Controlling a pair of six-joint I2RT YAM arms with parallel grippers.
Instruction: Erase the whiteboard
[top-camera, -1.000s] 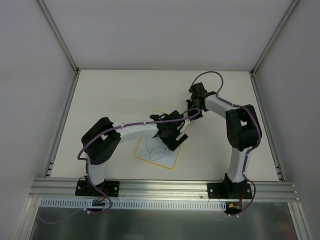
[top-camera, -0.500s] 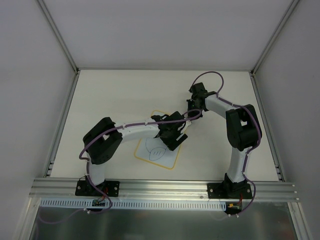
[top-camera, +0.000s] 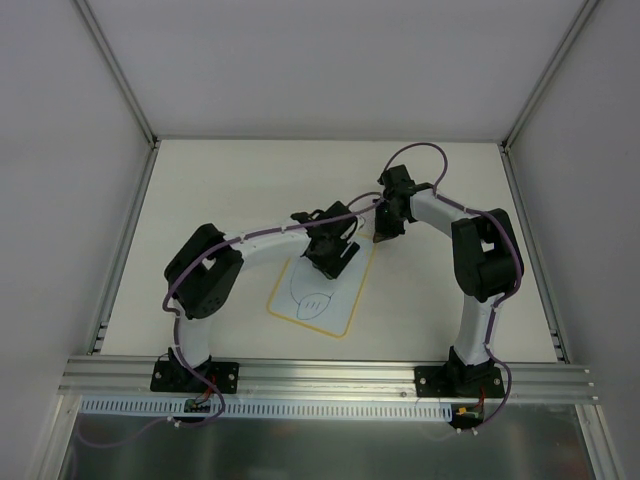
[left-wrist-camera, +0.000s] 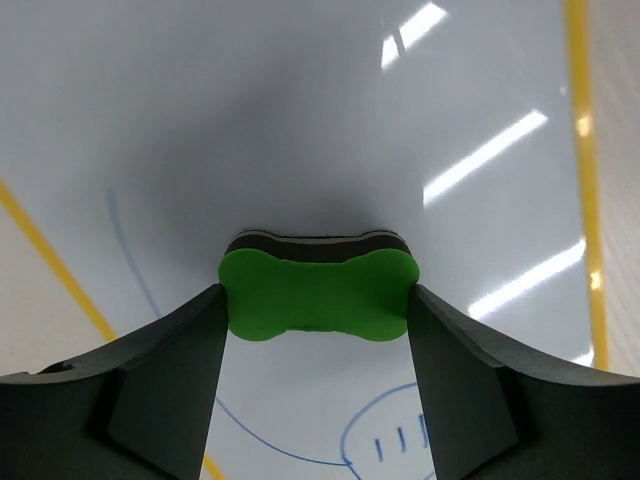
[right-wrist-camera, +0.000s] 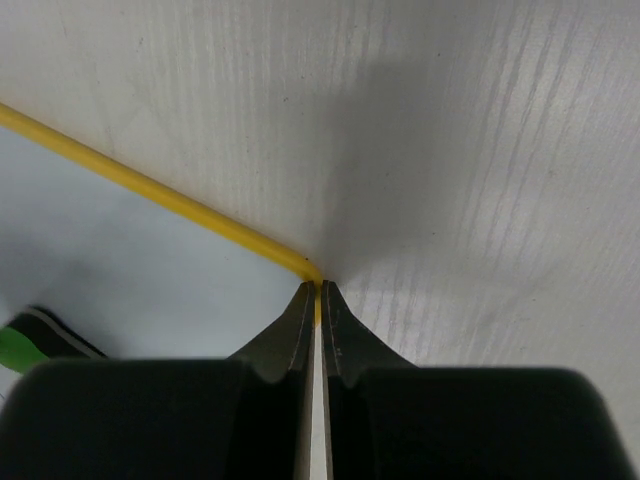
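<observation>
The left end effector (left-wrist-camera: 318, 312) pinches a green eraser (left-wrist-camera: 318, 290) by its two ends, the eraser's dark underside resting on the whiteboard (left-wrist-camera: 300, 110). Blue scribbles (left-wrist-camera: 385, 440) lie on the board just behind the eraser, toward the wrist, and a blue line curves off to its left. The right end effector (right-wrist-camera: 320, 300) has its fingers (right-wrist-camera: 290, 335) pressed nearly together on the board's yellow rim at a corner, with bare desk (right-wrist-camera: 480, 150) ahead and to its right. The board lies flat on the desk.
</observation>
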